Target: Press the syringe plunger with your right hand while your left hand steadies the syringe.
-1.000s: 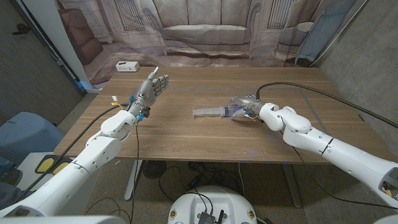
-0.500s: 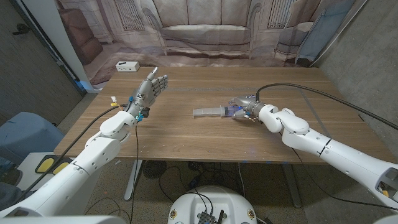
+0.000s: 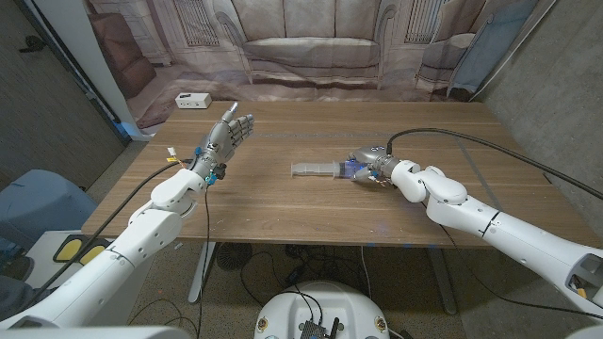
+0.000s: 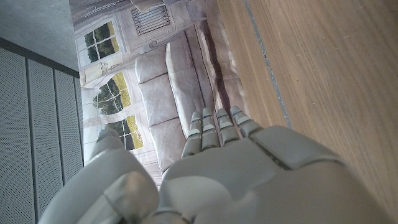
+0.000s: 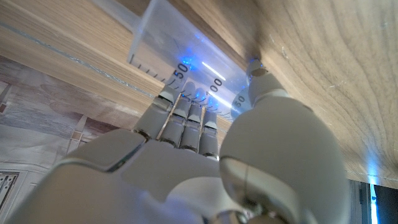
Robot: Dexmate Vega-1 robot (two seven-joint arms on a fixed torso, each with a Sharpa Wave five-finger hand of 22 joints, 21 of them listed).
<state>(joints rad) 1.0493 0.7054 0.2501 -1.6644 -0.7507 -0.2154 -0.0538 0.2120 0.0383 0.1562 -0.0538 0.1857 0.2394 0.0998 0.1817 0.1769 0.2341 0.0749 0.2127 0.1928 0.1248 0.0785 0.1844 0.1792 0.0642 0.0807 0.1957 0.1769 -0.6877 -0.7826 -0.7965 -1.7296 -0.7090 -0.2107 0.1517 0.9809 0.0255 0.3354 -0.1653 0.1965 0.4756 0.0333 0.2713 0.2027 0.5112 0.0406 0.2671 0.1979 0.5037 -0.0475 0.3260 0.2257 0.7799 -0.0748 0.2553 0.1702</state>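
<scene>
1. Centrally on the table [image 3: 283, 202] lies the syringe [image 3: 320, 169], on its side, well away from every edge.
2. Right hand [image 3: 369, 165] touches the syringe's end, fingers [image 5: 186, 118] curled against the clear barrel.
3. Left hand [image 3: 232, 132] hovers near the table's left edge, fingers spread, holding nothing.
4. White power strip [image 3: 192, 100] sits at the far left corner.
</scene>
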